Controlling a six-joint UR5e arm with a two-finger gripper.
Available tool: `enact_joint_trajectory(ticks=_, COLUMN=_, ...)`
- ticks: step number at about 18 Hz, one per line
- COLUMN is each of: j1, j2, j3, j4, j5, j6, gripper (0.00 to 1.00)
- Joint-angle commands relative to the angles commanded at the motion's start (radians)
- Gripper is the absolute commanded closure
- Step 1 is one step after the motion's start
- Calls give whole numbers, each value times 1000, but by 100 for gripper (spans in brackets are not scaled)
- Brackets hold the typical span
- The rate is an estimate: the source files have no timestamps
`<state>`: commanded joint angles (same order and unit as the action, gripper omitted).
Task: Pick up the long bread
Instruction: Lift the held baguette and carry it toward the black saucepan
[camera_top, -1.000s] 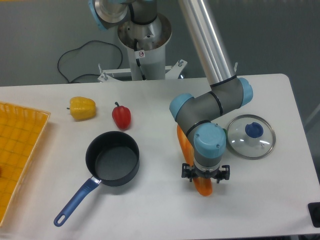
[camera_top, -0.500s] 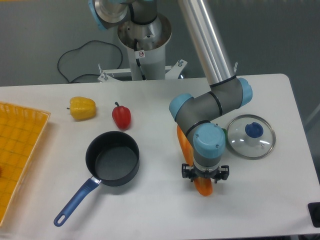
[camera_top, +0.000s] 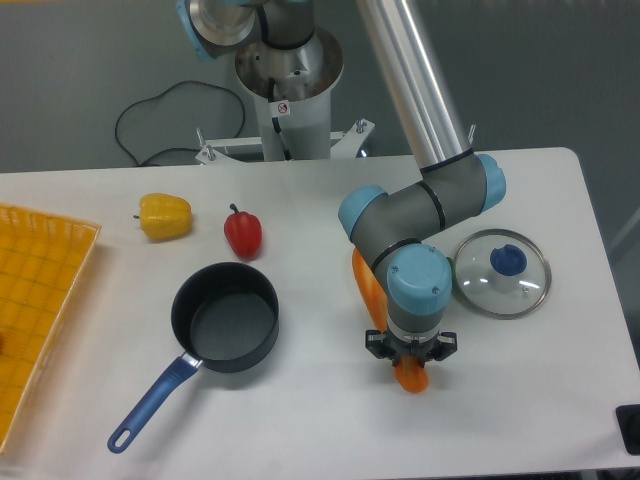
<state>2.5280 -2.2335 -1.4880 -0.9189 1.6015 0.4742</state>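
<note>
The long bread (camera_top: 366, 287) is an orange toy baguette lying on the white table right of centre, running from upper left to lower right. My arm's wrist covers its middle, so only the upper part and the rounded lower tip show. My gripper (camera_top: 411, 352) points straight down over the lower end, with its black fingers pressed against both sides of the bread. The bread still rests on the table.
A dark pan with a blue handle (camera_top: 226, 318) sits left of the bread. A glass lid with a blue knob (camera_top: 502, 272) lies just to the right. A red pepper (camera_top: 242, 231), a yellow pepper (camera_top: 164, 215) and an orange basket (camera_top: 40, 300) are farther left.
The gripper's fingers have drawn inward against the bread's lower end. The arm and bread have barely shifted.
</note>
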Motion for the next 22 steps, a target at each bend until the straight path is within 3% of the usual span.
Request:
enact_joint_trajectory(ticks=8, j1=-5, j2=11, j3=6, j4=-2, j5=5, j6=12, gripper=90)
enact_joint_trajectory(ticks=13, j1=-35, j2=55, j3=3, j4=-17, j5=8, j6=55, gripper=90)
enact_joint_trajectory(ticks=18, j1=-87, j2=119, j3=5, j4=-89, j5=6, j6=82, gripper=90)
enact_joint_trajectory(ticks=22, j1=-133, j2=195, j3=5, j4=-185, j5=3, j6=182, gripper=90)
